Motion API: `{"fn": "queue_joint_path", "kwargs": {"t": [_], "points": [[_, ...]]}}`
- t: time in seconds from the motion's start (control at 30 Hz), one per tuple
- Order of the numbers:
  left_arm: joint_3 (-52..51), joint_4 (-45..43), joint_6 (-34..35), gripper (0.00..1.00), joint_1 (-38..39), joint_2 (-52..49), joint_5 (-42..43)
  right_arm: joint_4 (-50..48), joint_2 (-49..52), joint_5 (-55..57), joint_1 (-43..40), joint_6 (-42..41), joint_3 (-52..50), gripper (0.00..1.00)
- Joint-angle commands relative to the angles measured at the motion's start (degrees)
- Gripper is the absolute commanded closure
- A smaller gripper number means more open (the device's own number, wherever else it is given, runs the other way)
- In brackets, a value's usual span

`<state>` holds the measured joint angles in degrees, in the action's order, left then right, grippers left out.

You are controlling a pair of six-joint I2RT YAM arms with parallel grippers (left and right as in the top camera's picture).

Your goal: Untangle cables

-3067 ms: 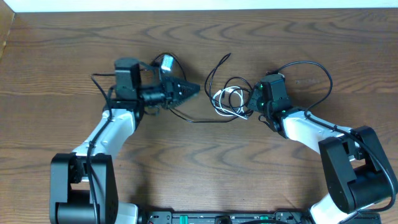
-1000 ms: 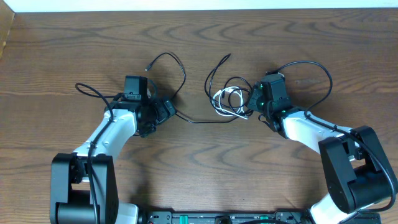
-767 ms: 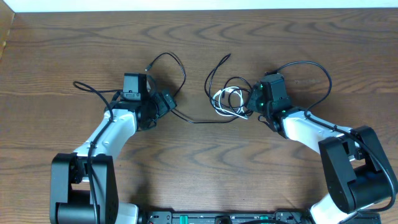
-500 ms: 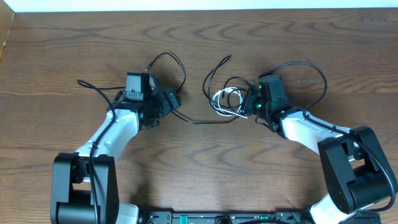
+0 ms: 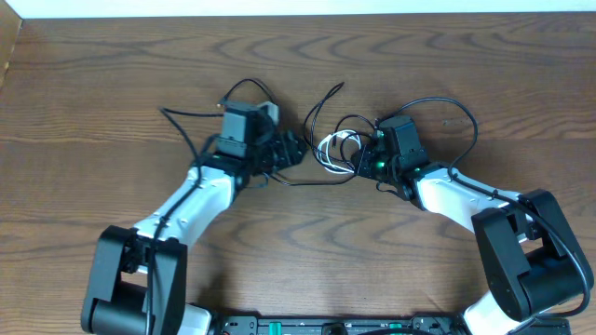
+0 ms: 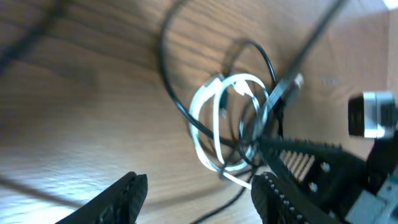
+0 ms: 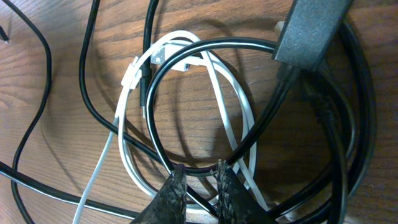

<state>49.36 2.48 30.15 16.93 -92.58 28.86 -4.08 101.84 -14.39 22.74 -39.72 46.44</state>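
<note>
- Two pincers meet at the middle of the table (image 5: 93, 74), one on each side of the tangle.
- Right pincer (image 7: 198, 179): its tips stand nearly together with a thin gap. The black cable (image 7: 224, 42) and the white cable (image 7: 122, 124) cross right at that gap. Whether it pinches them I cannot tell.
- Left pincer (image 6: 199, 183): open, with a black strand crossing the wood seen between its fingers. The coil lies just beyond the tips, and the fingers hold nothing.
- From above, the left pincer (image 5: 289, 149) sits just left of the coil and the right pincer (image 5: 371, 160) sits at its right edge.
- White cable (image 5: 333, 149): small loops lying on the wood, with a black loop threaded through and over them.
- Black cable (image 5: 307, 182): one strand trails from the coil leftward along the near side toward the left arm, and another rises to the far side.
- Thicker arm wires (image 5: 466, 112) arch beside both wrists. By the left wrist they mix with the thin black strand, so the two are hard to tell apart there.
- A dark block (image 7: 311, 28) covers the far right of the coil in the right wrist view. The frame's edge cuts it off, and I cannot name it.
- Left wrist view is blurred, so the crossings there are unclear.
</note>
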Motion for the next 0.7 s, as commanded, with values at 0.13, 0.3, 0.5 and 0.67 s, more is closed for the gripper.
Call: {"fn": "queue_joint_path", "kwargs": {"t": [0.13,0.3,0.5,0.67], "points": [[0.3,-0.1,-0.3,0.39,7.9,0.8,-17.9,0.0,0.8,0.8,0.1,0.2,-0.3,0.84],[0.3,-0.3,0.6,0.39,11.8,0.0,-24.1,0.0,0.8,1.1,0.1,0.2,-0.3,0.84],[0.3,-0.2,1.6,0.39,13.7,-2.6,-24.4,0.0,0.8,1.2,0.1,0.2,-0.3,0.81],[0.3,-0.2,1.7,0.41,13.8,-5.1,-24.4,0.0,0.8,1.2,0.1,0.2,-0.3,0.81]]}}
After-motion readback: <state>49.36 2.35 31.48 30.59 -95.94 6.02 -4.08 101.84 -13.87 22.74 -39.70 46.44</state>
